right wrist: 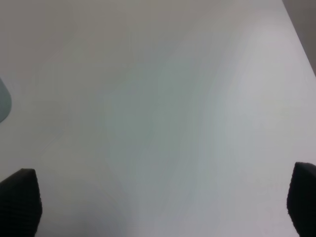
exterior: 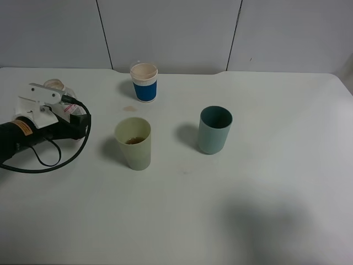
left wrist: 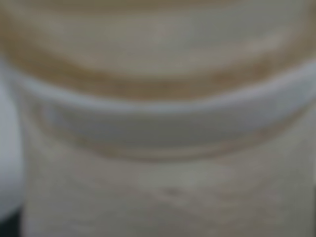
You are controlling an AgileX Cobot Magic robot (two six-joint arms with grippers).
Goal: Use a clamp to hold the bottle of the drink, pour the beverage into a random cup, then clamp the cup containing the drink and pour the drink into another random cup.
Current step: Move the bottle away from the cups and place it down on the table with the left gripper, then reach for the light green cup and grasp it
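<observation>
At the far left of the counter, my left gripper sits low, its black body and looping cable stretched along the surface. The bottle of the drink is right against it: from the high camera I see its wide, capless mouth and translucent shoulder behind my white camera bracket, with a bit of the red-and-white label showing beside the gripper's tip. My left wrist camera is so close that the bottle's neck fills the view as a blur. I cannot tell whether this gripper is clamped on the bottle or has let go of it.

Moving right, the pale yellow-green cup stands upright near the middle of the counter, well apart from the bottle. A shallow pool of the brown beverage lies in its bottom. Behind it, toward the back wall, stands a short blue cup with a white ribbed rim. A small tan stain marks the counter between the two.

Further right, the teal cup stands upright, level with the yellow-green one and clear of it. Its dark inside shows no liquid that I can make out.

My right gripper is out of the high camera's view. Its own wrist camera shows the two black fingertips spread to opposite edges of the picture. They are wide apart and hold nothing, with bare counter between them.
</observation>
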